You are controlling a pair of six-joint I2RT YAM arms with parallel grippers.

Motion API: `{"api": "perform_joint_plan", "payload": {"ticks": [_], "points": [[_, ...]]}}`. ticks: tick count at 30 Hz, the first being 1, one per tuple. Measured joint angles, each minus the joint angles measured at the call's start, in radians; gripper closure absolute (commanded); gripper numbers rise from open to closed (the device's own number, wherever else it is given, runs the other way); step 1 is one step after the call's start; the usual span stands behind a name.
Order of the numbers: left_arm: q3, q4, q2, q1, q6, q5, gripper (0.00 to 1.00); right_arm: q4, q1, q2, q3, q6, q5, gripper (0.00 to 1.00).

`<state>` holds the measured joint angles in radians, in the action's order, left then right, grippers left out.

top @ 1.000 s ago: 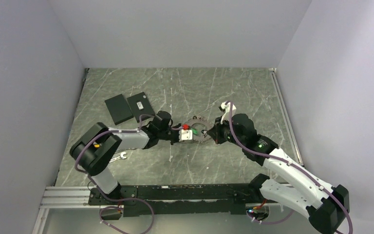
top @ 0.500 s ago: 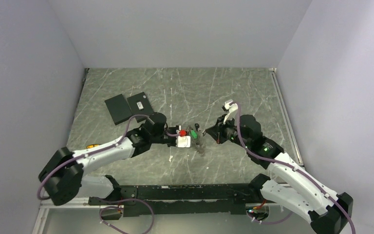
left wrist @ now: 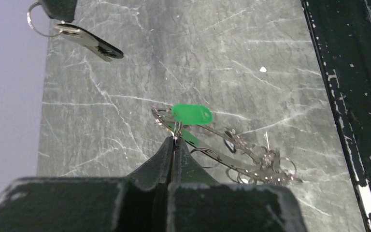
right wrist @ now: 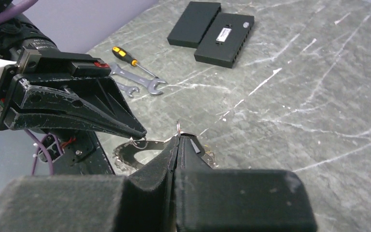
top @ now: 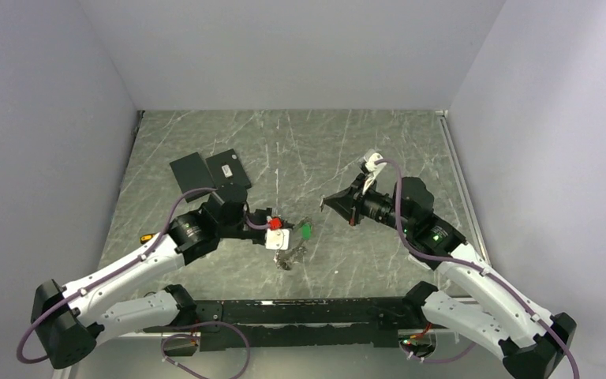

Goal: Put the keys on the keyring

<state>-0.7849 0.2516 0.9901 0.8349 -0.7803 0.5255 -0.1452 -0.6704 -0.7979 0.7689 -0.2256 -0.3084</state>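
Note:
My left gripper (top: 292,237) is shut on the thin metal keyring (left wrist: 175,134). The green tag (left wrist: 192,113) and the grey chain (left wrist: 251,162) hang from the ring in the air. The tag also shows in the top view (top: 306,230). My right gripper (top: 326,203) is shut on one key (left wrist: 84,41), silver with a black head and a small ring of its own. It holds the key in the air, a short way right of the left gripper. The two gripper tips sit apart. In the right wrist view my right gripper (right wrist: 178,138) faces the left gripper's tip (right wrist: 136,130). Other keys hang in a bunch on the keyring.
Two flat black plates (top: 205,174) lie at the back left, also visible in the right wrist view (right wrist: 212,29). A yellow-handled screwdriver (right wrist: 125,55) and wrenches (right wrist: 140,77) lie left of the left arm. A white scrap (left wrist: 263,69) lies on the marble table (top: 300,150).
The left gripper has drawn back towards the near left, carrying the keyring and chain off the table. The right gripper has risen and moved a little left and back with the key. The tips have parted.

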Motion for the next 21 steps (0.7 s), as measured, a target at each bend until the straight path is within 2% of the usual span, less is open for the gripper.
{"api": "perform_joint_plan", "payload": {"ticks": [4, 7, 15, 21], "points": [[-0.009, 0.056, -0.029, 0.0, -0.016, 0.001, 1.0, 0.013, -0.021, -0.032, 0.029, 0.029, -0.031, 1.0], [0.023, 0.034, -0.064, -0.01, -0.002, 0.002, 1.0, 0.012, -0.05, -0.062, 0.055, 0.06, -0.04, 1.0], [0.171, -0.134, -0.185, -0.044, 0.136, 0.017, 1.0, -0.028, -0.17, -0.115, 0.106, 0.186, -0.069, 1.0], [0.214, -0.273, -0.237, -0.074, 0.251, 0.058, 1.0, -0.097, -0.239, -0.139, 0.138, 0.283, -0.044, 1.0]]}}
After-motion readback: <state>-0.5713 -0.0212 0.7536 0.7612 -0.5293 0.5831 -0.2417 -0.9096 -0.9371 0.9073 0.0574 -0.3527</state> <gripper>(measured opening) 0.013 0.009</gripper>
